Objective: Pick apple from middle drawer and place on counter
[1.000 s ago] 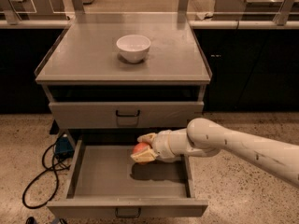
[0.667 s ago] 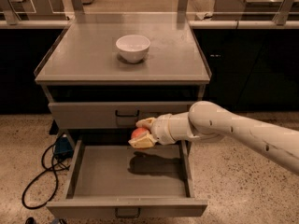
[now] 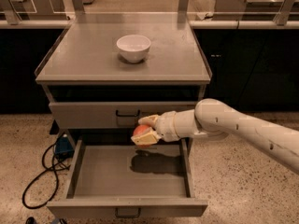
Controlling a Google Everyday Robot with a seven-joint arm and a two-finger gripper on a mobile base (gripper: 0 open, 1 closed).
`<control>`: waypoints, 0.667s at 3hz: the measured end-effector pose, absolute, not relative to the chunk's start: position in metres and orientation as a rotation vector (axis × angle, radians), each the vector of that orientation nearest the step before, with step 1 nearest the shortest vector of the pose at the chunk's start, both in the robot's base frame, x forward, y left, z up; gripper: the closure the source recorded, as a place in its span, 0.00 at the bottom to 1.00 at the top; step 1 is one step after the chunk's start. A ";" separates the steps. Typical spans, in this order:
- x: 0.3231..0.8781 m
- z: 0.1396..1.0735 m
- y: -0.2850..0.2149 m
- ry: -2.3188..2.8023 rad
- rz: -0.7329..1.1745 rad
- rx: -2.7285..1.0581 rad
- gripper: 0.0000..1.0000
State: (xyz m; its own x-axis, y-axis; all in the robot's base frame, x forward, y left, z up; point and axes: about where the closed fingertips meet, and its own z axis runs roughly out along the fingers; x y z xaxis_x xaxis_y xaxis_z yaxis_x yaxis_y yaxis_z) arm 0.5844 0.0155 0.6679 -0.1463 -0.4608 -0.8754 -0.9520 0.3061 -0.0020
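Observation:
My gripper (image 3: pixel 145 130) is shut on the small red-orange apple (image 3: pixel 139 131) and holds it in the air above the back of the open middle drawer (image 3: pixel 93 176), in front of the closed upper drawer front. The apple's shadow falls on the drawer's bare grey floor. The white arm reaches in from the right. The grey counter (image 3: pixel 84 55) lies above, with the gripper below its front edge.
A white bowl (image 3: pixel 133 47) stands on the counter near its middle. The upper drawer front (image 3: pixel 84 113) with a dark handle is closed. A black cable and blue object (image 3: pixel 61 146) lie on the speckled floor at left. Steel benches stand behind.
The gripper has lifted the apple from low in the drawer almost straight up, to the height of the upper drawer front.

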 end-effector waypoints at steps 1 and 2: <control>0.601 0.726 0.004 1.703 0.730 -1.268 1.00; 0.611 0.808 0.005 1.659 0.598 -1.291 1.00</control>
State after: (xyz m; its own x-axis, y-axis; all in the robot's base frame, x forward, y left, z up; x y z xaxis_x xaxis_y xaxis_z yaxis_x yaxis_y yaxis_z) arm 0.6109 0.0049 0.8085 -0.0265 -0.4832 -0.8751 -0.9305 0.3318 -0.1550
